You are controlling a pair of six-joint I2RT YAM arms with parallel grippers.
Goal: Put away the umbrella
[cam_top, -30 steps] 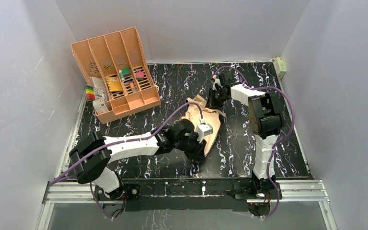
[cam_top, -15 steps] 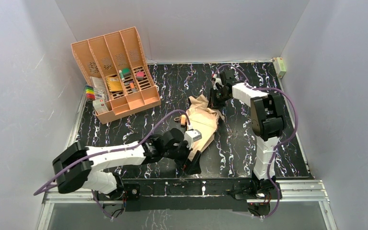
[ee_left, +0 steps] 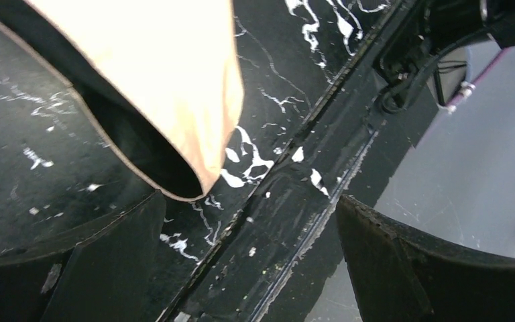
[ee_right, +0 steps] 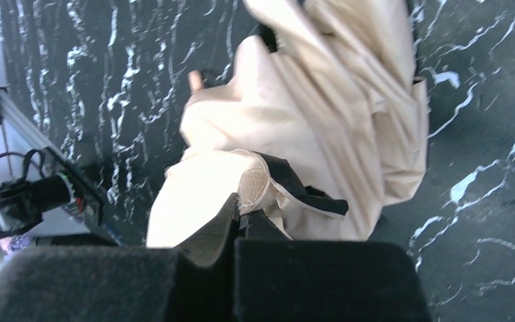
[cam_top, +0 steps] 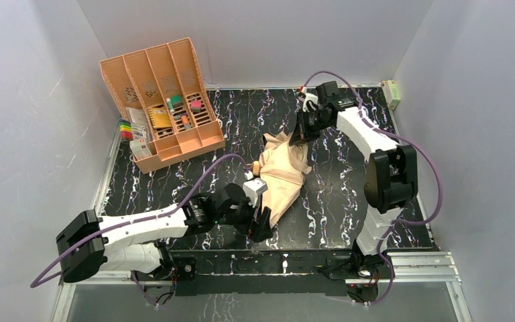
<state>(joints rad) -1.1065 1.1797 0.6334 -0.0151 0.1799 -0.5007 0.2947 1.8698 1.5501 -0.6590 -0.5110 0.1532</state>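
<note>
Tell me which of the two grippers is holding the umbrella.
The right gripper: it is shut on a fold of the umbrella at its far end. The left gripper stands open by the near end, holding nothing.

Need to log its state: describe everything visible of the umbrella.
The umbrella: pale peach fabric, dark lining, folded but loose and crumpled, lying on the table. The right gripper is shut on a fold of its fabric at the far end; the open left gripper is beside the near end, apparently not touching.
</note>
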